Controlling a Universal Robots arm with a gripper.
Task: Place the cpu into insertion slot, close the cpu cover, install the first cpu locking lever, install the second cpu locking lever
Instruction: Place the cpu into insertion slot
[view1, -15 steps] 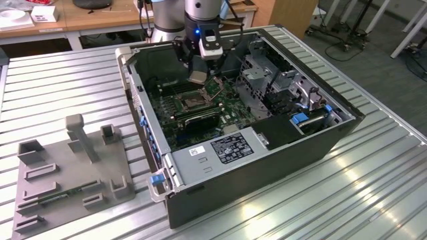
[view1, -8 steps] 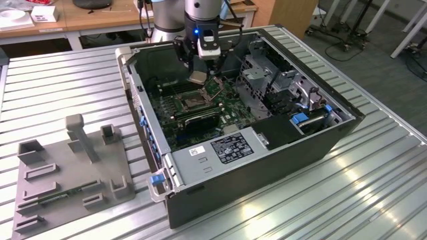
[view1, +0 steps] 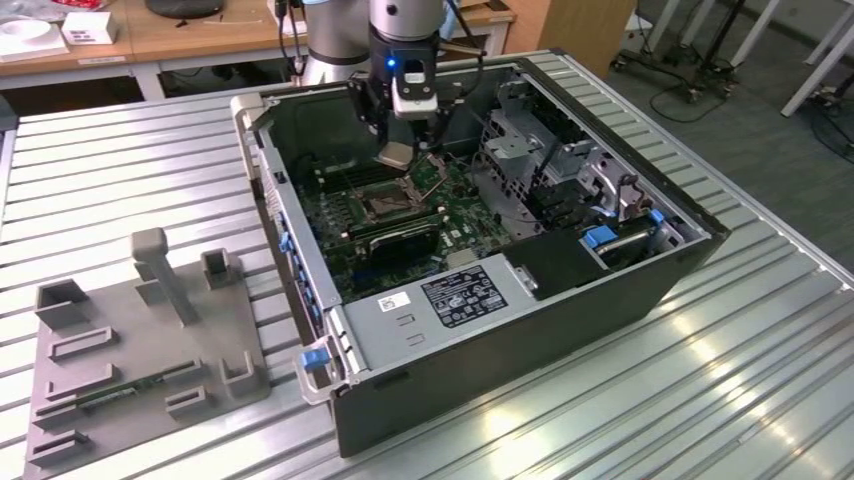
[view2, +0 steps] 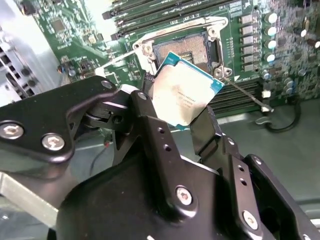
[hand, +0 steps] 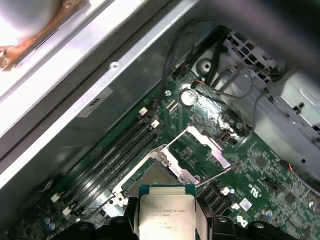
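My gripper (view1: 398, 148) is shut on the cpu (view1: 396, 155), a flat square chip with a pale metal top. It hangs inside the open computer case (view1: 587, 290), above the motherboard. In both wrist views the black fingers (view2: 150, 125) clamp two opposite edges of the cpu (view2: 184, 95) (hand: 166, 215). The open insertion slot (view2: 187, 50) (view1: 378, 207) lies just beyond and below the chip. The cpu cover (hand: 210, 146), a thin metal frame, stands swung open on the far side of the slot (hand: 159, 172). A thin locking lever (view2: 245, 92) sticks out beside the slot.
The case walls (view1: 274, 170) enclose the work area, with a metal drive cage (view1: 534, 150) and cables on the exterior view's right. Memory slots (hand: 110, 155) run beside the socket. A grey fixture (view1: 134, 340) stands on the slatted table (view1: 694, 400) at the exterior view's left.
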